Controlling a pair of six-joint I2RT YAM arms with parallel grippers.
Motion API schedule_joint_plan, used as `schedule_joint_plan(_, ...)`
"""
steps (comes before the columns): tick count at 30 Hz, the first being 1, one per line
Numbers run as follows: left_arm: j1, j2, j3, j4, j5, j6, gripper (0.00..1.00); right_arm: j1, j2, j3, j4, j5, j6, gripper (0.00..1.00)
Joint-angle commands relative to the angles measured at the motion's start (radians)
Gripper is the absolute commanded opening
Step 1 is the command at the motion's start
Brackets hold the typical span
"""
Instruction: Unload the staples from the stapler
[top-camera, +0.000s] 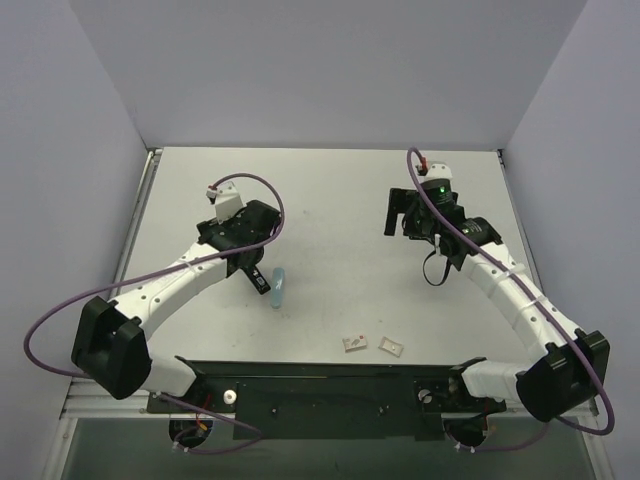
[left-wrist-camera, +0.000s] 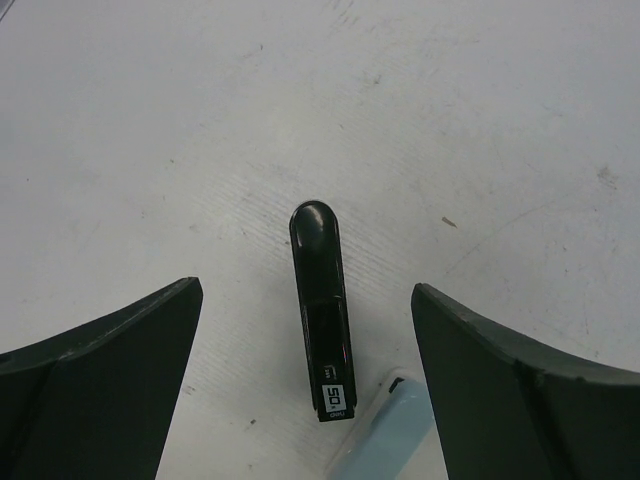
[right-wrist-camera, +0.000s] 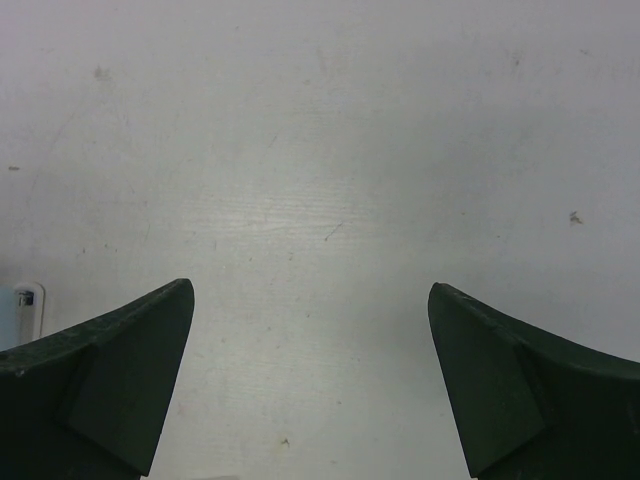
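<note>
Left gripper (left-wrist-camera: 305, 290) is released, jaws wide, and holds nothing. We read that as a straddle set up for a pinch across the stapler's (left-wrist-camera: 320, 320) narrow sides.

In the left wrist view the stapler lies flat on the tabletop (top-camera: 330, 190) between the two fingers, apart from both. Its long axis runs 12 to 6 o'clock, with the rounded end at 12 and the labelled end at 6.

A light-blue piece (left-wrist-camera: 395, 425) sits just beside the labelled end, at about 5 o'clock. It may be the stapler's other half, but we can't tell from this angle.

Right gripper (right-wrist-camera: 310, 290) is also released and empty. It is moving over bare tabletop at about 3 o'clock of the stapler and well apart, so we judge it is keeping clear.

Two small flat pieces (top-camera: 372, 345) lie near the bases, at roughly 4 o'clock of the stapler. They are too small to identify.
</note>
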Motion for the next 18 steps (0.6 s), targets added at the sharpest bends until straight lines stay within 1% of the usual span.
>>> schedule_joint_plan(1, -0.005, 0.049, 0.085, -0.124, -0.072, -0.13, 0.97, 0.031, 0.039, 0.044, -0.053, -0.006, -0.034, 0.97)
schedule_joint_plan(5, -0.005, 0.103, 0.113, -0.11, -0.046, -0.025, 0.97, 0.054, 0.058, 0.044, -0.049, -0.028, -0.047, 0.96)
schedule_joint_plan(7, -0.005, 0.14, 0.136, -0.118, -0.046, -0.019, 0.97, 0.068, 0.065, 0.049, -0.047, -0.025, -0.051, 0.96)
schedule_joint_plan(11, -0.004, 0.193, 0.162, -0.144, -0.034, -0.062, 0.97, 0.08, 0.07, 0.047, -0.049, -0.018, -0.056, 0.96)
schedule_joint_plan(18, 0.015, 0.216, 0.127, -0.046, 0.037, -0.053, 0.97, 0.1, 0.068, 0.041, -0.061, -0.018, -0.068, 0.96)
